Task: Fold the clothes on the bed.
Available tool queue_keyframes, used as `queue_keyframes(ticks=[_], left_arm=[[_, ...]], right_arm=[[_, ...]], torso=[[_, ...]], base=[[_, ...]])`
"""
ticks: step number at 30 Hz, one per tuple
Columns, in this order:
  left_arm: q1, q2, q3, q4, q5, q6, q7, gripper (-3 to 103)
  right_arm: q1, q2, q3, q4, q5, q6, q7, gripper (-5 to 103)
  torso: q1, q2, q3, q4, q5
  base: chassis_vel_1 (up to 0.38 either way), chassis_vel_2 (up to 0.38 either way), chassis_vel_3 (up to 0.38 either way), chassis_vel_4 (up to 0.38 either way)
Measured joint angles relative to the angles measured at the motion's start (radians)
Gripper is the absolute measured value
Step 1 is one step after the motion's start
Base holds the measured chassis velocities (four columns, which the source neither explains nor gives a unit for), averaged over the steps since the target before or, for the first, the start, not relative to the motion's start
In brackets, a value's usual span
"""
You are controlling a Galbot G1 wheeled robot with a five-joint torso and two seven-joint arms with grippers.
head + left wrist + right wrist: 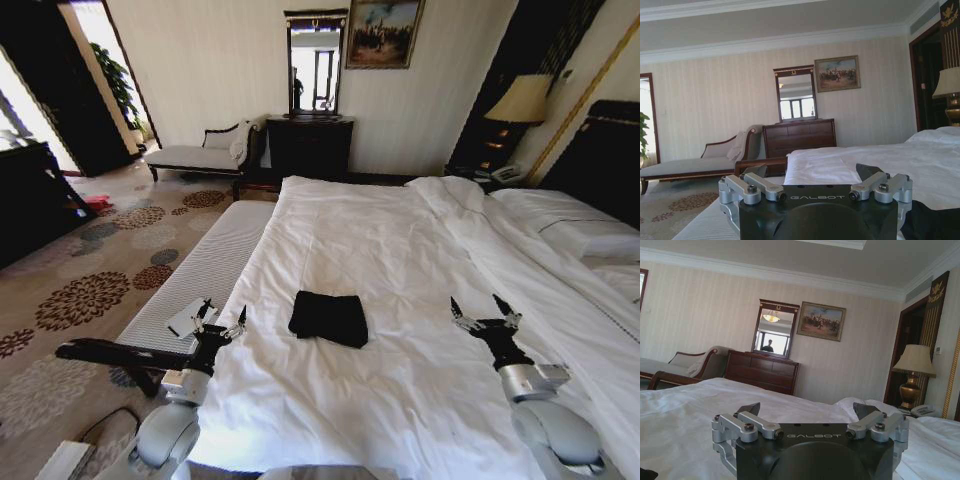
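Hotel bedroom: bed (420,300) with white duvet, dark dresser (309,147) and mirror (314,62) against the far wall. Item: black T-shirt (329,317), lying on the duvet near the foot edge as a compact rectangle, apparently folded already. Left gripper (221,322) hovers beside the bed edge, jaws released. Right gripper (485,312) hovers over the duvet, jaws released. Both stand apart from the shirt. Judgement: folding looks complete, or nearly so.
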Motion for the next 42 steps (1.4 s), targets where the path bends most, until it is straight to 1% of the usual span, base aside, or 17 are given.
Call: queue_keyframes(ticks=[42], left_arm=[[-0.002,0.002,0.001,0.001,-0.003,0.004,0.000,100]], right_arm=[[0.004,-0.002,-0.005,-0.004,0.002,-0.003,0.001,100]], torso=[[0.000,0.000,0.000,0.0000,0.0000]], base=[[0.000,0.000,0.000,0.000]])
